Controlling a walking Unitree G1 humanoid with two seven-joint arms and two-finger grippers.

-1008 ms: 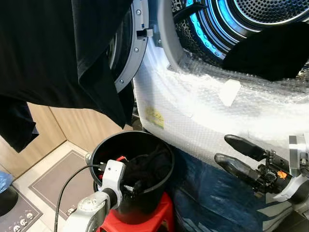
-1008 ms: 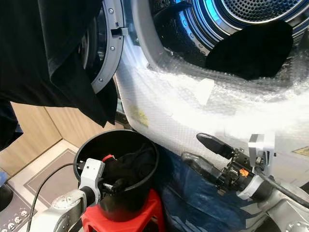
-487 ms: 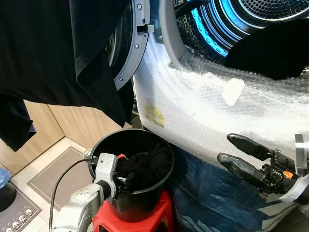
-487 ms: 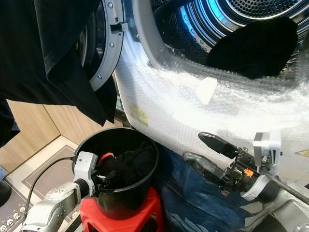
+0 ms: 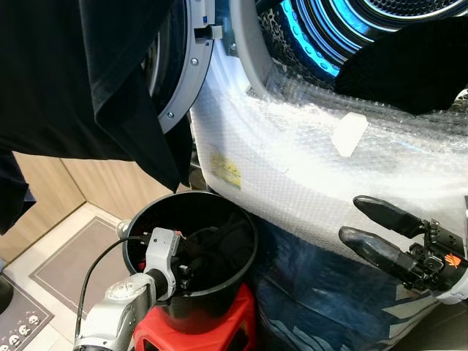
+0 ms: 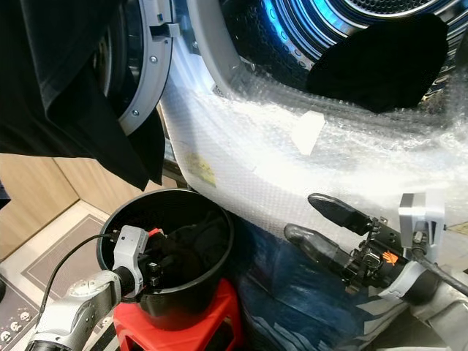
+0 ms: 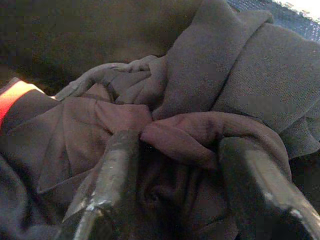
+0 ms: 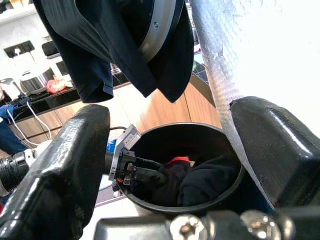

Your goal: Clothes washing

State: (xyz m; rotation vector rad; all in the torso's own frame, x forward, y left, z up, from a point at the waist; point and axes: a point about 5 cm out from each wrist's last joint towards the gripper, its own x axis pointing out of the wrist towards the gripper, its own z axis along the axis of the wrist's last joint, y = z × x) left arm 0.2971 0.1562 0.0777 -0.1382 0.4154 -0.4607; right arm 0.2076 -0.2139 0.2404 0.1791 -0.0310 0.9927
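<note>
Left gripper (image 7: 170, 165) inside the black bucket (image 5: 241, 252), fingers apart astride a fold of the dark clothes (image 7: 210, 85). Bucket stands on a red stool (image 5: 219, 329), at 7 o'clock from the washer drum (image 5: 322, 36). Right gripper (image 5: 369, 223) at 4 o'clock, fingers apart, holding nothing, before the bubble-wrapped washer front (image 5: 307, 168).

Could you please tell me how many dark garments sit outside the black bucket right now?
2: a black shirt draped over the open washer door, and a black garment hanging over the drum's lip. Others may be hidden inside the drum.
</note>
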